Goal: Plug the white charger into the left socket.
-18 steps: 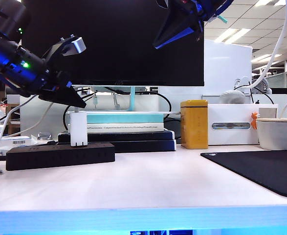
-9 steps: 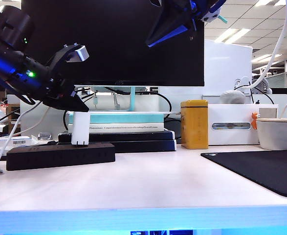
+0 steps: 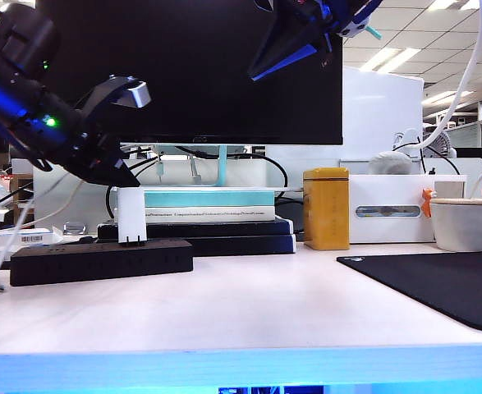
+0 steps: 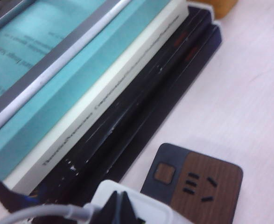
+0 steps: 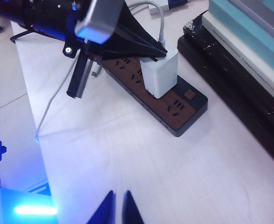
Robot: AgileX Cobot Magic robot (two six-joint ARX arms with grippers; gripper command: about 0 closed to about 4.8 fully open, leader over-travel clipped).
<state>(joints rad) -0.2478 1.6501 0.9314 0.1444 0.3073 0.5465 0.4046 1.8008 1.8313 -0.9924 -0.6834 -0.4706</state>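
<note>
Now the left gripper [image 3: 130, 176], pinched tight, presses down on top of the white charger [image 3: 131, 215], which stands upright in the black power strip [image 3: 101, 261]. Above, the right gripper [image 5: 117, 205] hangs nearly closed, holding nothing.

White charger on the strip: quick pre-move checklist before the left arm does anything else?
1. Left gripper at the top of the white charger: ok, fingertips shut on nothing.
2. Charger upright over the black power strip: ok.
3. Prongs fully seated: cannot tell, contact line hidden.
4. Correct socket: cannot tell; one outlet at the strip's end sits free beside it.
5. Right gripper clear: ok, raised above bare table, slightly open, holding nothing.
6. Charger's white cable free: ok.
</note>
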